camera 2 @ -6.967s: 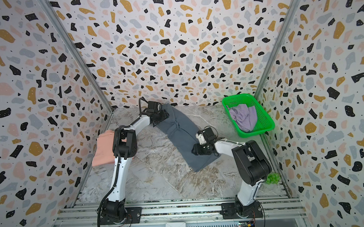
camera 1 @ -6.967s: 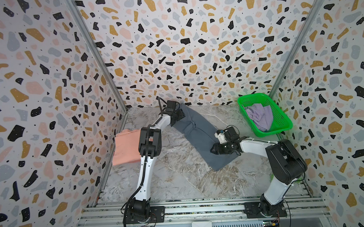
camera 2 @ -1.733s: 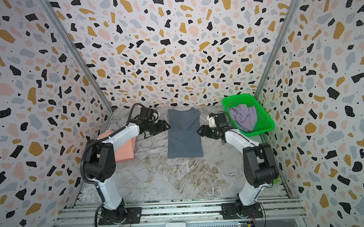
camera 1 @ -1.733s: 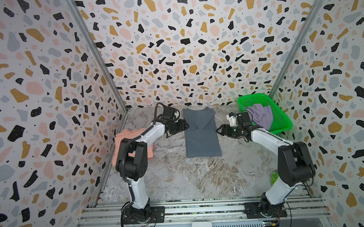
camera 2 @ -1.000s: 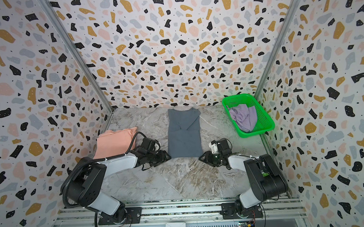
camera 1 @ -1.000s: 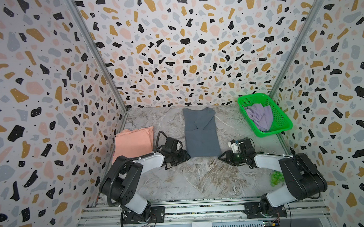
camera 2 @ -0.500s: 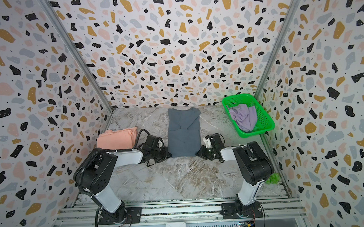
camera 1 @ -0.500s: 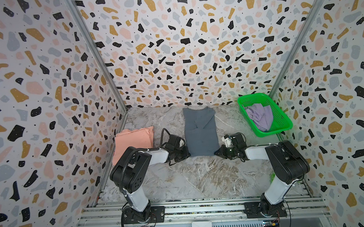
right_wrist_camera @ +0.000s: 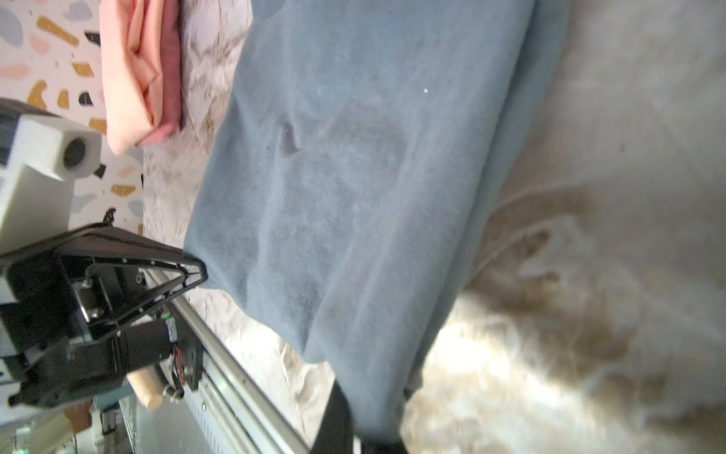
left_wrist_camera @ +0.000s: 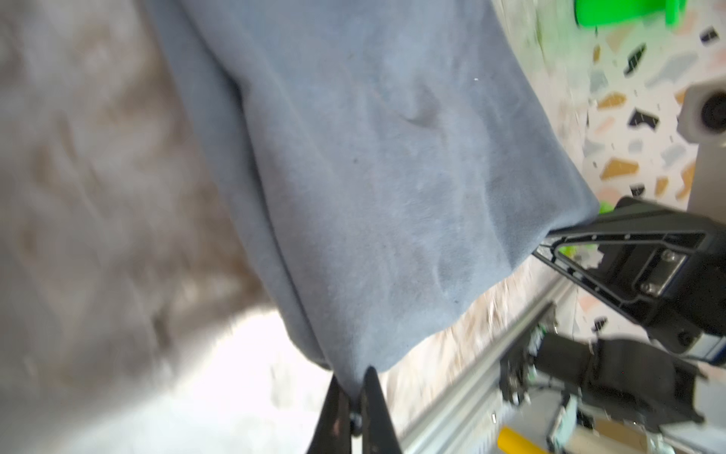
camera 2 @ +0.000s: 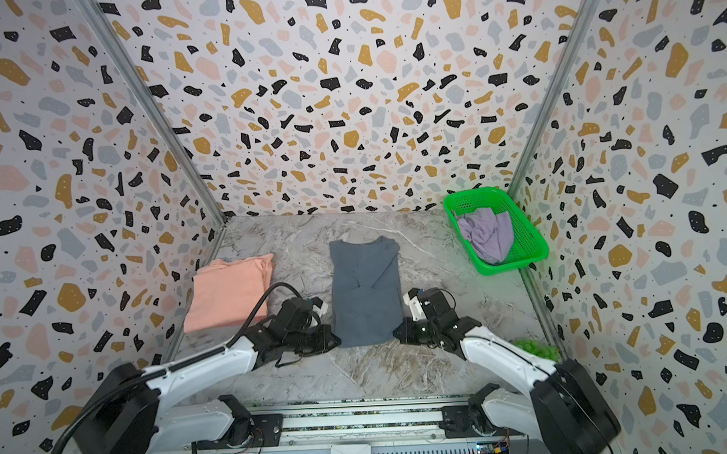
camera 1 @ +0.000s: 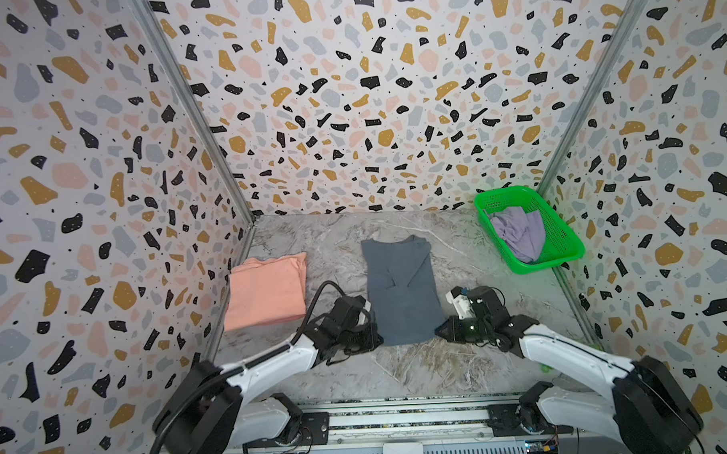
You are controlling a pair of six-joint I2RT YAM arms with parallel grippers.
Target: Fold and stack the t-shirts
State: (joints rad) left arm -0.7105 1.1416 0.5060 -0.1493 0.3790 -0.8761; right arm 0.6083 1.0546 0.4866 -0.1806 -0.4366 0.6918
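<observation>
On the marble table [camera 1: 400, 372], mid-way across, see the slate-grey t-shirt [camera 1: 401, 289] lying flat as a long narrow panel, collar toward the back wall, hem toward the rail. Note the left gripper [camera 1: 377, 340] clamped on the near-left hem corner and the right gripper [camera 1: 438, 330] clamped on the near-right one.

Judging by that grip: set to carry the hem up to the collar for the crosswise fold. Lift both corners together and level, just clear of the table. Keep the hem taut between the arms, without tugging the tucked sleeves loose. Travel straight back, lay the hem square on the shoulders, then let go. Beware of dragging the whole panel along instead of folding it. Afterwards, stack onto the salmon-pink t-shirt [camera 1: 266, 289], already folded near the left wall. Leave the lilac t-shirt [camera 1: 518, 233] crumpled in the green basket [camera 1: 562, 254] at back right for later.

From both top views, get the layout and the squareness of the panel, but not the pinch itself, hidden under the black gripper bodies. From the left wrist view, confirm cloth caught between closed fingertips [left_wrist_camera: 373, 401], plus the doubled layers along the side edge. From the right wrist view, find the corner draped over the fingers, too blurred to tell the number of layers pinched.
</observation>
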